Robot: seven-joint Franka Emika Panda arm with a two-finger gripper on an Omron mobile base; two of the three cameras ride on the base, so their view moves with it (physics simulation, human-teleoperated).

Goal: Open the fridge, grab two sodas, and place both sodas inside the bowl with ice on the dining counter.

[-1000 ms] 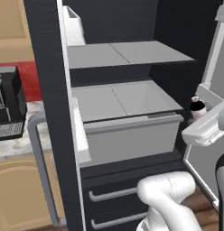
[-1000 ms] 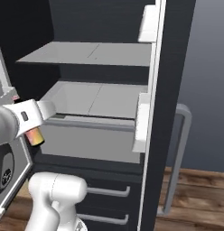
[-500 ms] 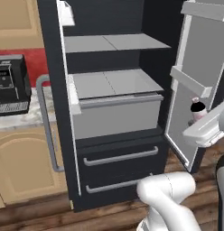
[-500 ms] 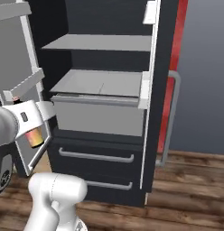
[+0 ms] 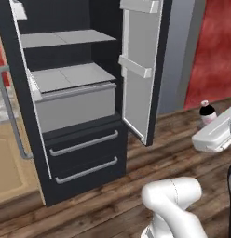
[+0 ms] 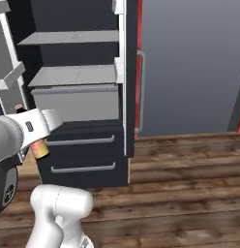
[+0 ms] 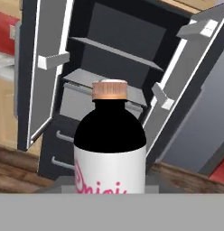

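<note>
The fridge [image 5: 71,88] stands with both doors swung wide, showing grey shelves and two lower drawers; it also shows in the right base view [image 6: 78,80] and in the hand view [image 7: 111,58]. My gripper [image 5: 210,124] is shut on a soda bottle [image 5: 207,110], held out over the wooden floor to the right of the fridge. In the hand view the bottle [image 7: 109,149] is close up: dark shoulders, white label with pink lettering, pinkish cap. Its pink-orange lower end [image 6: 39,148] pokes out below the hand. The bowl and the dining counter are out of view.
The fridge's right door [image 5: 140,69] juts out towards me, its left door's grey bar handle [image 5: 10,111] beside a tan cabinet [image 5: 8,167]. Wooden floor [image 5: 112,200] lies ahead. A grey wall [image 6: 189,63] and a red wall [image 5: 215,46] stand to the right.
The whole picture has shifted: the base has backed off and turned right, so the fridge now sits farther away and to the left. The gripper keeps its hold on the soda bottle.
</note>
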